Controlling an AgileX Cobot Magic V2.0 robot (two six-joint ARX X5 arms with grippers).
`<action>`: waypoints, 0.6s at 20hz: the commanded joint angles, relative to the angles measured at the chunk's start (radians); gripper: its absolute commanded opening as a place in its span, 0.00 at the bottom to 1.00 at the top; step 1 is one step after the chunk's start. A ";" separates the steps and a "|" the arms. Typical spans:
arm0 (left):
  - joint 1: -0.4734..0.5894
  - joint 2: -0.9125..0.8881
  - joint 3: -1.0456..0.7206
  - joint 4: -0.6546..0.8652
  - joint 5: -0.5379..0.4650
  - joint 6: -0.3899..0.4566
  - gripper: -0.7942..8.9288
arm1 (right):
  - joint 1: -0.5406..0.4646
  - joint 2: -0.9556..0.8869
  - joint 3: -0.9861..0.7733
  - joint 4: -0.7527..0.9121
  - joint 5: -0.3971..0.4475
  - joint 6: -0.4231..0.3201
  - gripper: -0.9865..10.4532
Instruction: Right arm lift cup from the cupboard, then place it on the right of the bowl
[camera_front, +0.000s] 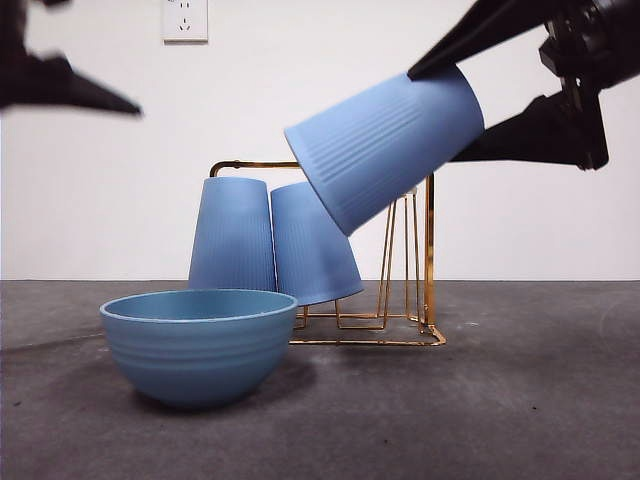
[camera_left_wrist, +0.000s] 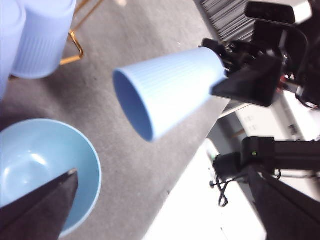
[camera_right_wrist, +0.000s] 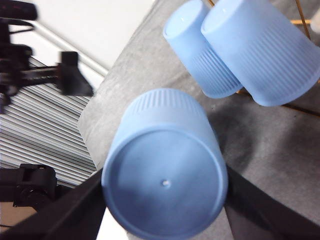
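My right gripper (camera_front: 445, 105) is shut on a ribbed light-blue cup (camera_front: 385, 145) and holds it tilted in the air, above and in front of the gold wire cupboard (camera_front: 425, 250). The right wrist view shows the cup's base (camera_right_wrist: 165, 192) between my two fingers (camera_right_wrist: 60, 212). The cup also shows in the left wrist view (camera_left_wrist: 167, 92), mouth towards the camera. Two more cups (camera_front: 233, 235) stand upside down on the cupboard. The wide blue bowl (camera_front: 198, 345) sits on the table at front left. My left gripper (camera_front: 95, 95) moves high at the left, above the bowl (camera_left_wrist: 35, 170).
The grey table top (camera_front: 520, 400) stretches to the right of the bowl and the cupboard. A white wall with a power socket (camera_front: 185, 20) stands behind. A monitor stand and cables (camera_left_wrist: 270, 155) lie beyond the table's edge.
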 joint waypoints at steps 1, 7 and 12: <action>0.004 0.074 -0.035 0.121 0.040 -0.106 0.66 | 0.004 0.024 -0.006 0.037 -0.009 0.006 0.28; 0.000 0.199 -0.039 0.282 0.171 -0.186 0.66 | 0.006 0.084 -0.019 0.126 -0.034 0.043 0.28; -0.011 0.288 -0.039 0.399 0.225 -0.266 0.66 | 0.023 0.181 -0.019 0.314 -0.057 0.154 0.28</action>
